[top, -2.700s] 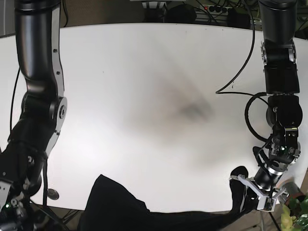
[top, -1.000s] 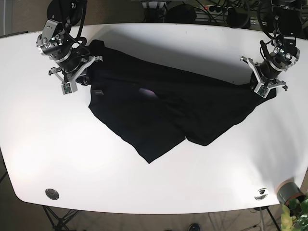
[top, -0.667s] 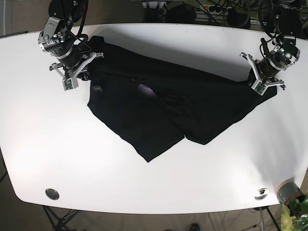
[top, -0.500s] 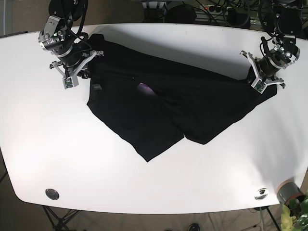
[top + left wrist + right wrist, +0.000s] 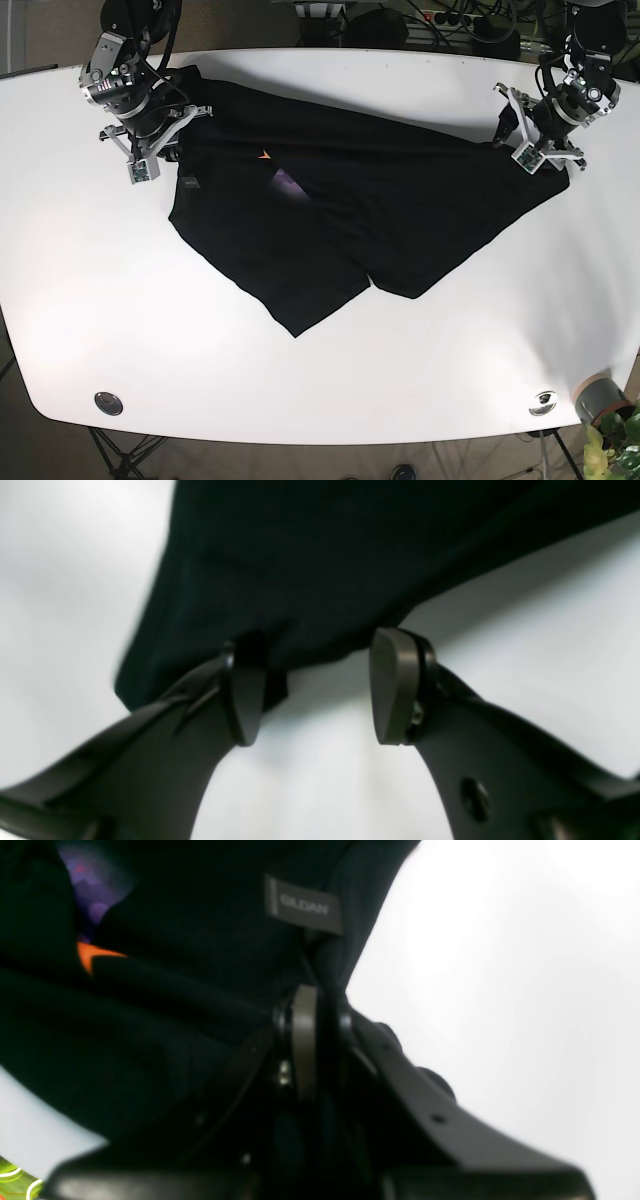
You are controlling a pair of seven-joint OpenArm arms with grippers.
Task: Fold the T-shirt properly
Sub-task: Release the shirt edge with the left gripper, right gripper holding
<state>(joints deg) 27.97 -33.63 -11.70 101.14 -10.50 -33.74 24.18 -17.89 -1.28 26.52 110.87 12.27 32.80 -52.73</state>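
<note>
Black T-shirt (image 5: 340, 215) edge sits pinched in right claw (image 5: 312, 1005), left claw (image 5: 320, 685) agape.

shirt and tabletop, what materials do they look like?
T-shirt: soft black knit, likely cotton jersey; matte, drapes in wrinkles, and has a woven grey neck label. Table: hard, smooth white top, probably laminate or painted board; it shows soft glare and no grain.

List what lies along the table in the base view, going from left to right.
Right claw at the shirt's left edge → black T-shirt spread over the white table → left claw at the shirt's right edge.
</note>
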